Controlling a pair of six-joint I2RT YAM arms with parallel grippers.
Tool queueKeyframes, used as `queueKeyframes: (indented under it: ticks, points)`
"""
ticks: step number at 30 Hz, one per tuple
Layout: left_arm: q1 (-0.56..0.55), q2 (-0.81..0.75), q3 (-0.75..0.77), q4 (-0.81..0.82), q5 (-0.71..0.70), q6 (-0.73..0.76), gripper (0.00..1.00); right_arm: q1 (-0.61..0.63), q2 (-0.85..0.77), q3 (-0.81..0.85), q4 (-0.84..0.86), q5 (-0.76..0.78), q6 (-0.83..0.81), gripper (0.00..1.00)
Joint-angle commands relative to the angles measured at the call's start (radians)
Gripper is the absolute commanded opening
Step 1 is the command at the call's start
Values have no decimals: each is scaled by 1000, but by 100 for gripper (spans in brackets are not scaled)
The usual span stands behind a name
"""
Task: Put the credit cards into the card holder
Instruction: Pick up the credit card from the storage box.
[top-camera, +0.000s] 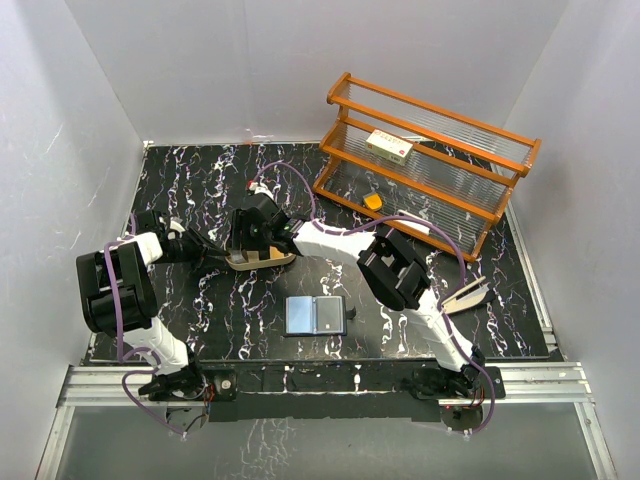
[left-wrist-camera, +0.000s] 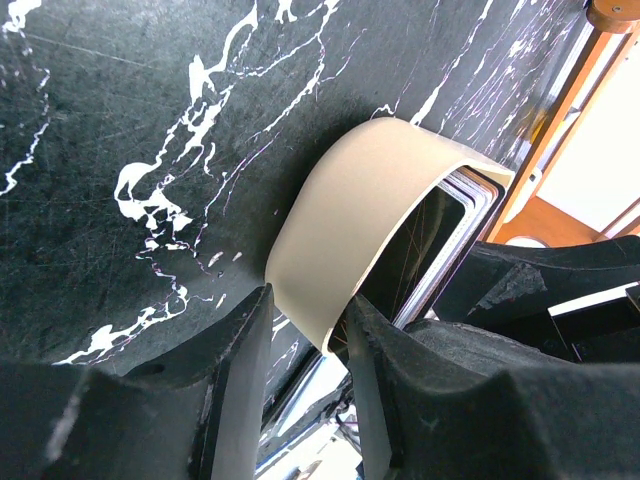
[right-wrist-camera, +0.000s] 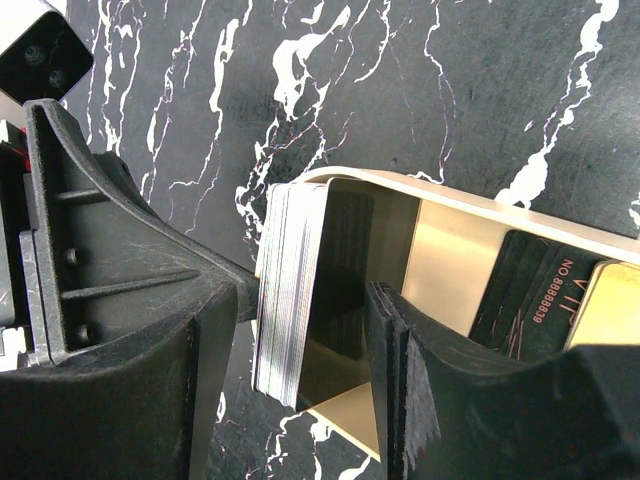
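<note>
Inside tan tray (right-wrist-camera: 470, 204), dark card (right-wrist-camera: 522, 292) reads, seemingly, "NO.88888838".

Left arm (top-camera: 115, 285) folded at the elbow, left gripper (left-wrist-camera: 305, 320) pinching the tan tray (left-wrist-camera: 370, 190) wall, right arm (top-camera: 395, 268) stretched leftward, right gripper (right-wrist-camera: 310, 330) with jaws parted astride the credit cards (right-wrist-camera: 290, 290)

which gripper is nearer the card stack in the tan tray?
Right. The right gripper straddles the card stack standing in the tan tray; the left gripper pinches the tray's wall, clear of the cards.
</note>
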Motion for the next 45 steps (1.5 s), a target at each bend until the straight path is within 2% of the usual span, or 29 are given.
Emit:
queueKeyframes:
  ticks: [1,32,45]
  points:
    - [7,1,28,-22,25,9,34,9,-61,-8,104,-21,9,50]
    - [7,7,13,-20,14,6,34,16,-100,-21,75,38,-14,18]
    - [7,-7,26,-40,-18,11,35,17,-161,-88,70,85,-20,11]
